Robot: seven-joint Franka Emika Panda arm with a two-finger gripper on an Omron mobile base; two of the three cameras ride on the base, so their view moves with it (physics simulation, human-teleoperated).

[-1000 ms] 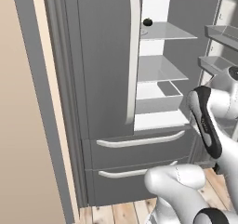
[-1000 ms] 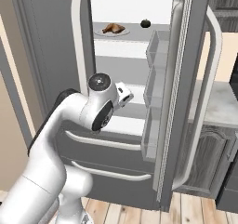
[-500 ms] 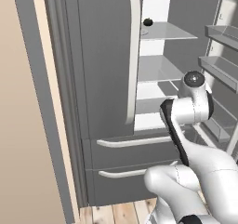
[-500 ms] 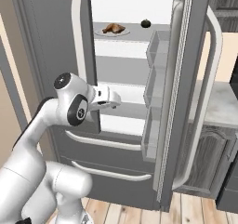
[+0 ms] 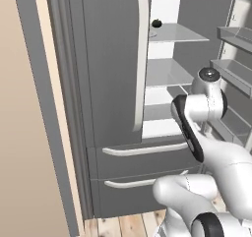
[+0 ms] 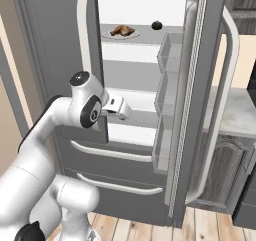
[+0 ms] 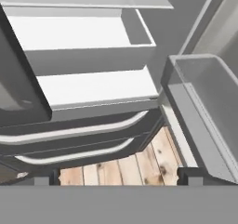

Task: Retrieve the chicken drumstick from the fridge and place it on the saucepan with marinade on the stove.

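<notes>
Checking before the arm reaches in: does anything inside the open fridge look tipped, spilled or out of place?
Nothing stands out. The chicken drumstick lies on a plate on an upper shelf of the fridge, with a small dark fruit upright beside it. No spill shows, and the gripper is open below them.

fridge [image 5: 110, 74]: top and right door cut off by the frame edges in the left base view, so no full outline there
chicken drumstick [image 6: 123, 31]: tiny brown lump on a pale plate [image 6: 112, 35] in the right base view, shape too small to make out
dark fruit [image 5: 156, 22]: just a little dark blob at the shelf edge, can't tell what kind
gripper [image 6: 120, 108]: mostly tucked behind the wrist, fingertips hard to pick out
lower drawers [image 7: 69, 135]: sliced by the left edge in the hand view
</notes>
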